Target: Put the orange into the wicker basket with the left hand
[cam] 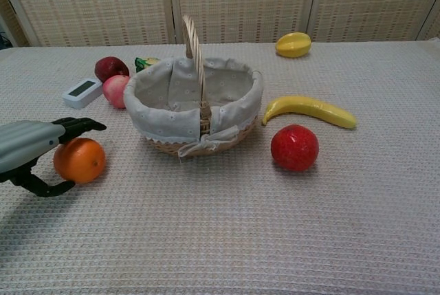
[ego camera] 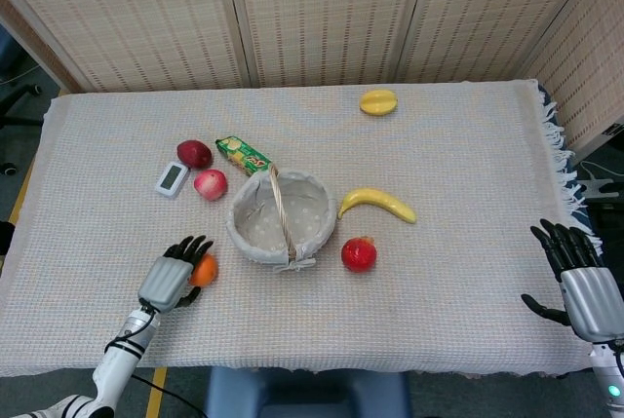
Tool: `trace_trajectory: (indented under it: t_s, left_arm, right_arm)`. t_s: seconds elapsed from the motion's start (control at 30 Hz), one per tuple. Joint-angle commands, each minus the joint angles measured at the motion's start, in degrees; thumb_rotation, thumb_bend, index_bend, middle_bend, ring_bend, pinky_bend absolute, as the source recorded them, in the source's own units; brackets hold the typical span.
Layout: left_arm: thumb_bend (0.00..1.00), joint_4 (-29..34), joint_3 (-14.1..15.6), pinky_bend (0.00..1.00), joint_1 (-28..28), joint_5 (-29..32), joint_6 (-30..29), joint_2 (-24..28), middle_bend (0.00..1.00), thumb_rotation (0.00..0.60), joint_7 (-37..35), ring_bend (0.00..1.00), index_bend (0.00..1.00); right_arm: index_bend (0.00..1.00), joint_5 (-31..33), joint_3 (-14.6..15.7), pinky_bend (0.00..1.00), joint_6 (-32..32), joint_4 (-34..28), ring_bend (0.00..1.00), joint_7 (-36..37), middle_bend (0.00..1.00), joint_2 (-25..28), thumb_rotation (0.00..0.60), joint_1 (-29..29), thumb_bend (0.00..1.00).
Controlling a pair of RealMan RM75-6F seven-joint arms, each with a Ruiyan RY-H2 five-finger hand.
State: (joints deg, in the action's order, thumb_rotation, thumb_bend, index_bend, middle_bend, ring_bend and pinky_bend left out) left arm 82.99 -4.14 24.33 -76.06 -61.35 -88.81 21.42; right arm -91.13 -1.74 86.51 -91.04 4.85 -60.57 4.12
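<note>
The orange (ego camera: 204, 269) (cam: 81, 160) lies on the cloth, left of the wicker basket (ego camera: 250, 206) (cam: 237, 87) and near the table's front. My left hand (ego camera: 172, 278) (cam: 27, 147) cups it from the left. Its fingers (cam: 81, 126) reach straight over the top of the fruit and its thumb (cam: 41, 186) hooks round the near side, none of them closed on it. The palm looks to be against the orange. The basket is lined with pale cloth, its handle upright, and nothing shows inside. My right hand (ego camera: 582, 282) hovers with fingers apart at the table's front right edge.
A red pomegranate (ego camera: 359, 254) and a banana (ego camera: 378, 204) lie right of the basket. Behind it on the left are two apples (ego camera: 202, 170), a white timer (ego camera: 172, 178) and a green packet (ego camera: 243, 154). A yellow fruit (ego camera: 378, 101) sits at the far edge.
</note>
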Motion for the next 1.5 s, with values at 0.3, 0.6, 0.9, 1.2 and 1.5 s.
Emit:
trace_trajectory:
  t_s: [0.3,0.6,0.9,1.2,1.5]
  left_arm:
    - [0.46,-5.8,-0.3,0.51,-0.3,-3.2,-5.5,-3.9,0.24,0.600,-4.0,0.45,0.21]
    - [0.46,4.3,-7.1,0.54,-6.3,-0.8,-25.3,0.3,0.27,0.600,13.1,0.49,0.27]
    - [0.46,11.2,-10.6,0.54,-1.9,-2.9,-23.0,3.7,0.29,0.600,15.7,0.49,0.29]
    - [0.46,6.5,-11.3,0.54,5.4,-1.1,-15.5,-4.2,0.29,0.600,16.6,0.49,0.29]
    - [0.46,2.9,-10.4,0.51,8.8,-0.8,-13.2,-8.7,0.19,0.600,17.1,0.41,0.21]
  right_arm:
    - [0.00,0.0,0.0,0.05,0.0,0.0,0.00,0.0,0.00,0.0,0.600,0.0,0.03]
    - [0.00,-0.1,0.1,0.05,0.0,-0.1,0.00,0.0,0.00,0.0,0.600,0.0,0.03]
    - [0.00,0.0,0.1,0.05,-0.1,-0.1,0.00,-0.6,0.00,-0.3,0.600,0.0,0.03]
    - [0.00,-0.1,0.1,0.05,0.1,0.0,0.00,0.1,0.00,0.0,0.600,-0.1,0.03]
    - [0.00,-0.3,0.2,0.05,0.5,0.0,0.00,1.0,0.00,0.4,0.600,-0.2,0.03]
